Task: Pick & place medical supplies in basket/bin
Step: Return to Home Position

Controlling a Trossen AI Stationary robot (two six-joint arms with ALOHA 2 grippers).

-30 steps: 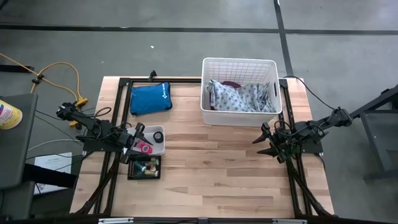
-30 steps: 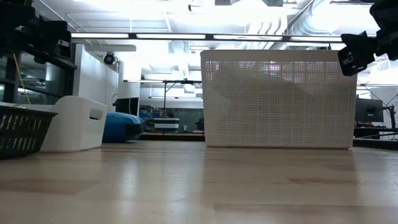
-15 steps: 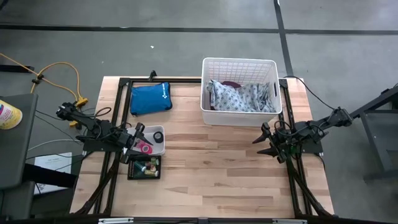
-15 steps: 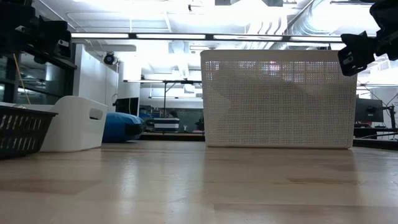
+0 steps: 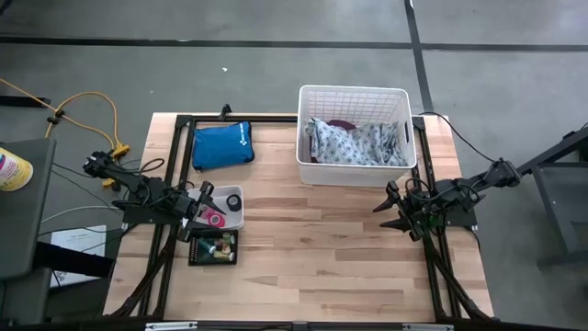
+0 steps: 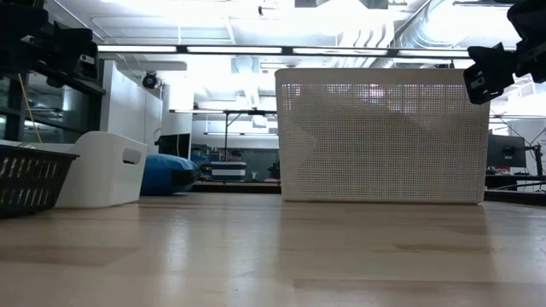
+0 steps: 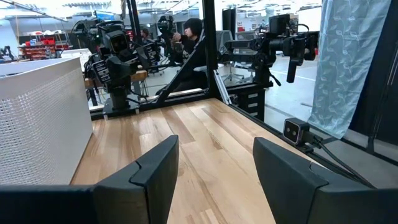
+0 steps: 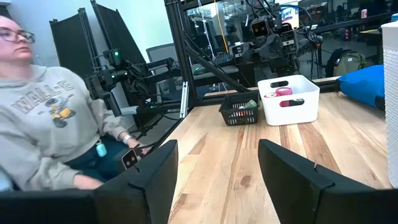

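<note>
Right gripper, open and empty, hovers at the right side of the desk. The white basket, holding the grey-patterned garment, stands just beyond it. Left gripper, open and empty, overhangs the white tray.

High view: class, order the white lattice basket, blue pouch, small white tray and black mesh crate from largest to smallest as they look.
1. white lattice basket
2. blue pouch
3. small white tray and black mesh crate: these look about alike, so they are tied.
</note>
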